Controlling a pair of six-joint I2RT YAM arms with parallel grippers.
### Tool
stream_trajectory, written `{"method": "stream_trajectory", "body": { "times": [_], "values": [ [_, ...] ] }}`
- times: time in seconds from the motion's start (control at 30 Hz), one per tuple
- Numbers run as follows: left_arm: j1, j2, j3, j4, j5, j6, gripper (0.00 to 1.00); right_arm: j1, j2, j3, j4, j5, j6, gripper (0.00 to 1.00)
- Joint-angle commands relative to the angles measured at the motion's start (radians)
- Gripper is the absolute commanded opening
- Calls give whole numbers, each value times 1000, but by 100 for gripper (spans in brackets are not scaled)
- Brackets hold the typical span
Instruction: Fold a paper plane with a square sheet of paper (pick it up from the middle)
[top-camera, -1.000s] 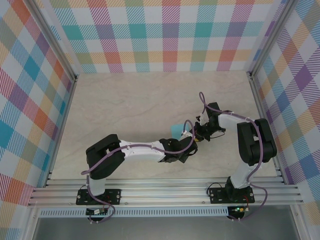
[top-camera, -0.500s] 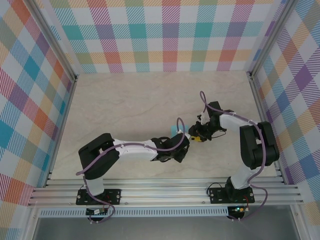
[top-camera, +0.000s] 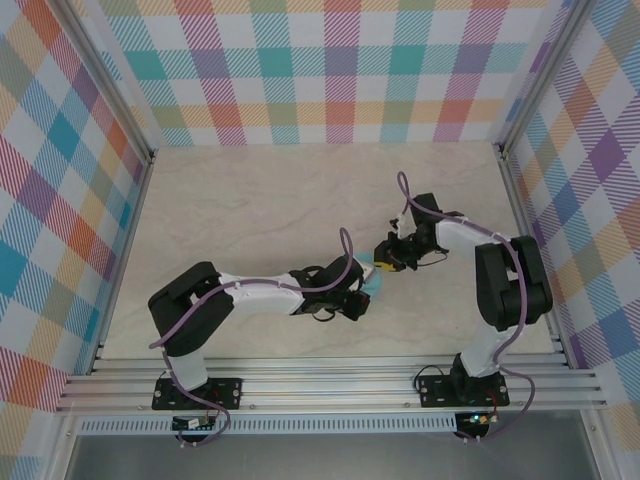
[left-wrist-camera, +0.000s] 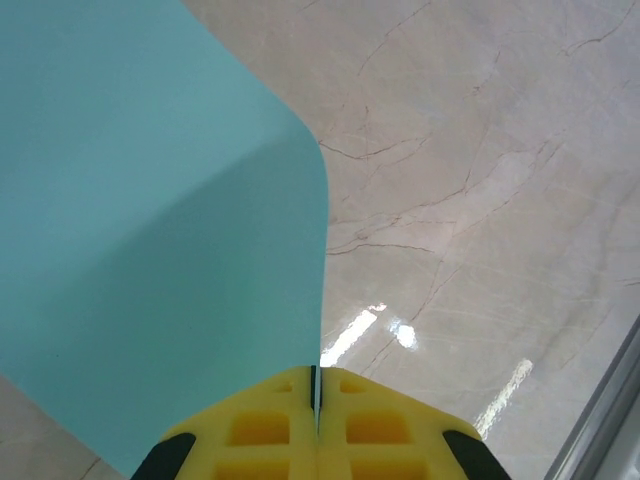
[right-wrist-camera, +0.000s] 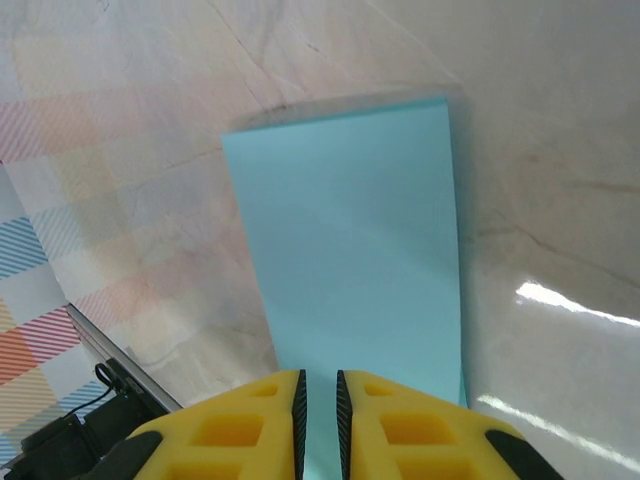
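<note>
Paper (left-wrist-camera: 150, 250) has moved since a second ago. Back then it lay flat on the worktop (top-camera: 250, 210), just past the two grippers. Now it sits right between them, a bit right of the middle and closer to the near edge.

Biggest change is the left gripper (left-wrist-camera: 316, 375). It was part open a moment back and has clamped down since. Its yellow fingers are pressed tight together with one edge of the paper pinched between them. From that pinch the paper bows up and away, so I'd say that side is off the surface.

Right gripper (right-wrist-camera: 320, 378) has slid in toward the left one and points along the paper from the other side. Its fingers stand a narrow slit apart, and the paper (right-wrist-camera: 350, 270) runs in under them as a tall rectangle. Can't tell from here whether it's actually clamping the paper or just sitting over it.

For the task, I think this means the pickup is basically done on the left side. Both arms look set to start working a crease. No plane shape yet, and I can't say whether it's folded at all.
</note>
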Motion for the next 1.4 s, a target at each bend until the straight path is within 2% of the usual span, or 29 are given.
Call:
{"method": "stream_trajectory", "body": {
  "times": [0.0, 0.27, 0.47, 0.83, 1.37],
  "values": [
    [26, -35, -21, 31, 51, -22, 2, 21, 68, 58, -5, -43, -32, 17],
    [57, -36, -49, 59, 85, -49, 4, 44, 187, 97, -62, 45, -104, 17],
    [77, -32, -71, 81, 110, -69, 5, 46, 209, 83, -81, 109, -134, 16],
    [135, -15, -60, 60, 169, -65, 7, 46, 212, 85, -87, 116, -141, 17],
    [137, 44, -57, 80, 208, -103, 9, 47, 175, 85, -82, 78, -112, 19]
  ]
}}
